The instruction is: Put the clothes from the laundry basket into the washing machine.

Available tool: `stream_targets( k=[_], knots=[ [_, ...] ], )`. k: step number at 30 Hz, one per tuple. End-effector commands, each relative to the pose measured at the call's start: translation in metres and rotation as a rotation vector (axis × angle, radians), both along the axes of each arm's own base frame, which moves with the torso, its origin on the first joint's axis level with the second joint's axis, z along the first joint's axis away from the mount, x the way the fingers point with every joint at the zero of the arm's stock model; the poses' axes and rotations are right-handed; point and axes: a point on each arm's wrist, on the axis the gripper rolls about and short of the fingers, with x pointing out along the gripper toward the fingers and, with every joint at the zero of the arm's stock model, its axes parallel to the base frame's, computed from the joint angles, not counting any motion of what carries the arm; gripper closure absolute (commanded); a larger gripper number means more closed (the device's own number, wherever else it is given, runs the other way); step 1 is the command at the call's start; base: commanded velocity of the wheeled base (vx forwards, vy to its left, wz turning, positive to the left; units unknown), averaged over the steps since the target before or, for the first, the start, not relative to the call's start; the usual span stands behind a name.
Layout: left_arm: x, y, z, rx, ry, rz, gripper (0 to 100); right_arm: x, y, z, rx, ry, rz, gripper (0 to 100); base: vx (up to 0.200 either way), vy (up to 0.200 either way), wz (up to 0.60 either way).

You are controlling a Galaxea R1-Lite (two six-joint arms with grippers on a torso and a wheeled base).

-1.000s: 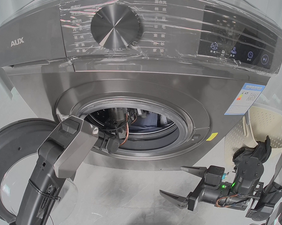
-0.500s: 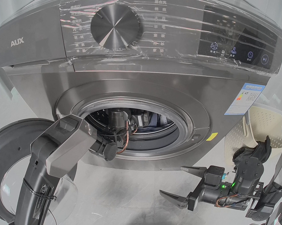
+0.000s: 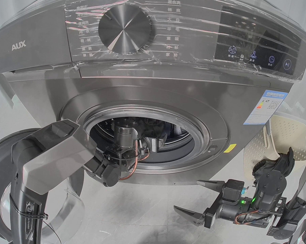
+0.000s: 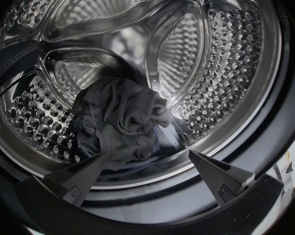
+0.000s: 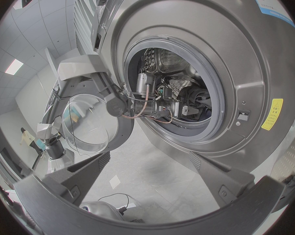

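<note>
Left wrist view, clothes in drum, beyond left end effector

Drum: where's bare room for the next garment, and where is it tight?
Bare: the perforated drum wall and rear panels around the dark clothes bundle. Crowded: the spot where the bundle lies, and the door opening, where the left gripper sits, jaws open.

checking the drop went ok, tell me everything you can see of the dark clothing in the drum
The dark clothing is a crumpled bundle of soft, matte, dark grey fabric, folded over itself in deep creases. It lies loose on the lower wall of the perforated steel drum. The left gripper is open just in front of it and holds nothing. Whether one fingertip brushes the cloth cannot be told.
</note>
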Motion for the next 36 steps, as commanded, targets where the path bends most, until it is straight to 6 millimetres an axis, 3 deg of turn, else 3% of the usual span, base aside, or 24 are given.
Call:
stream_targets(
  k=[1, 8, 23, 31, 36],
  knots=[
    [-0.042, -0.008, 0.021, -0.003, -0.010, -0.079, 0, 0.000, -0.001, 0.000, 0.000, 0.000, -0.001, 0, 0.000, 0.000, 0.00],
    [-0.083, -0.011, 0.023, 0.003, -0.043, -0.147, 0, -0.002, -0.002, 0.002, 0.004, -0.001, 0.000, 0, 0.000, 0.000, 0.00],
    [-0.202, 0.029, 0.047, -0.020, -0.051, -0.291, 0, -0.008, -0.012, 0.019, 0.055, -0.044, -0.032, 0, 0.000, 0.000, 0.00],
    [-0.220, 0.054, 0.048, -0.068, -0.119, -0.260, 0, -0.016, -0.024, 0.044, 0.136, -0.120, -0.113, 0, 0.000, 0.000, 0.00],
    [-0.230, 0.074, 0.053, -0.057, -0.131, -0.178, 0, -0.022, -0.047, 0.056, 0.181, -0.141, -0.265, 0, -0.160, 0.000, 0.00]
  ],
)
